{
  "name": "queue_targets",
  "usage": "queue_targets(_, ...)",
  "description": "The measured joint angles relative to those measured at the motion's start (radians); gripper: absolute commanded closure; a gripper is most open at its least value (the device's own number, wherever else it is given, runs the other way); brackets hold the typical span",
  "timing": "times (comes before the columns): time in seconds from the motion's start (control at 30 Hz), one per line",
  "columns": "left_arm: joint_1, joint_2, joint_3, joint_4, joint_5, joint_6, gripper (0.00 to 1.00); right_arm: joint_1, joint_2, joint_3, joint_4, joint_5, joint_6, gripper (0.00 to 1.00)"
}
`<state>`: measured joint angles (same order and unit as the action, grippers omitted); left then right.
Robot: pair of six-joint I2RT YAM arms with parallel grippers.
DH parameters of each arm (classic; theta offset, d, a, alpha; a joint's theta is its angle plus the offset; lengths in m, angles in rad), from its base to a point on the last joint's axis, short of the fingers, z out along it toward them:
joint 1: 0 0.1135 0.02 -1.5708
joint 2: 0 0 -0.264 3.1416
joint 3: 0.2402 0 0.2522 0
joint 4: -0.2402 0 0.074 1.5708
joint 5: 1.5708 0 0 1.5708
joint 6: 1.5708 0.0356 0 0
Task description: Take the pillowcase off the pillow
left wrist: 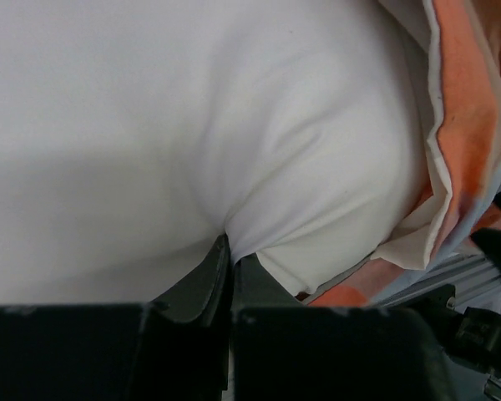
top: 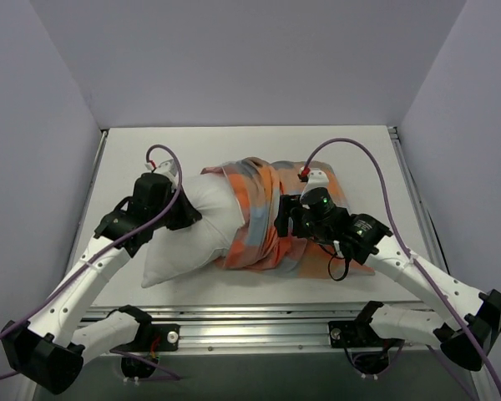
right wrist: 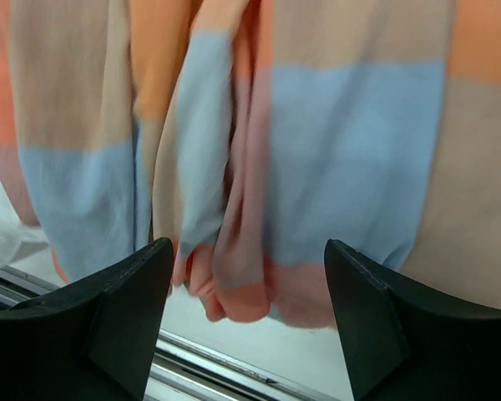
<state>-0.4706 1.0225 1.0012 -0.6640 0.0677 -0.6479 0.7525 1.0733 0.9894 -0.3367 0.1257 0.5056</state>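
One pillow (top: 192, 227) sticks halfway out of one pillowcase (top: 263, 219).

pillow (top: 196, 230), bunched pillowcase (top: 263, 219) block centre (room behind)

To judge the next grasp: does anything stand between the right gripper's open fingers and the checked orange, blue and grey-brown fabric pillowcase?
Nothing visible does. The right gripper is open, and bunched folds of the checked orange, blue and grey-brown fabric pillowcase hang directly ahead of its fingers. The left gripper grips the plain white pillow.
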Motion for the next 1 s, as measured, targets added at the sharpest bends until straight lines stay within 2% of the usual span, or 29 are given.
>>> queue_targets(0.17,0.000,0.085,0.088,0.046,-0.032,-0.016,0.98,0.080,0.021,-0.002,-0.057,0.046,0.031,0.26)
queue_targets(0.3,-0.001,0.115,0.121,0.050,-0.037,-0.026,0.98,0.093,0.034,-0.037,-0.051,0.047,0.049,0.25)
queue_targets(0.43,-0.008,0.123,0.129,0.051,-0.038,-0.030,0.98,0.094,0.113,-0.063,-0.003,0.063,0.060,0.27)
queue_targets(0.53,-0.012,0.123,0.129,0.050,-0.043,-0.030,0.98,0.094,0.188,-0.065,0.038,0.084,0.063,0.43)
queue_targets(0.57,-0.013,0.123,0.130,0.047,-0.046,-0.029,0.98,0.094,0.211,-0.065,0.049,0.090,0.063,0.65)
queue_targets(0.63,-0.012,0.123,0.137,0.039,-0.053,-0.025,0.98,0.093,0.250,-0.065,0.066,0.115,0.063,0.85)
queue_targets(0.67,-0.011,0.123,0.143,0.032,-0.054,-0.019,0.98,0.093,0.264,-0.065,0.078,0.126,0.066,1.00)
queue_targets(0.77,0.010,0.123,0.169,0.014,-0.037,0.005,0.98,0.066,0.273,-0.065,0.102,0.155,0.071,1.00)
queue_targets(0.87,0.089,0.120,0.187,-0.008,0.040,0.037,0.98,-0.035,0.246,-0.064,0.144,0.153,0.069,1.00)
queue_targets(0.93,0.172,0.115,0.204,-0.035,0.082,0.060,0.98,-0.174,0.202,-0.077,0.159,0.141,0.069,1.00)
queue_targets(1.0,0.247,0.110,0.229,-0.061,0.150,0.077,0.98,-0.346,0.137,-0.111,0.208,0.039,0.071,1.00)
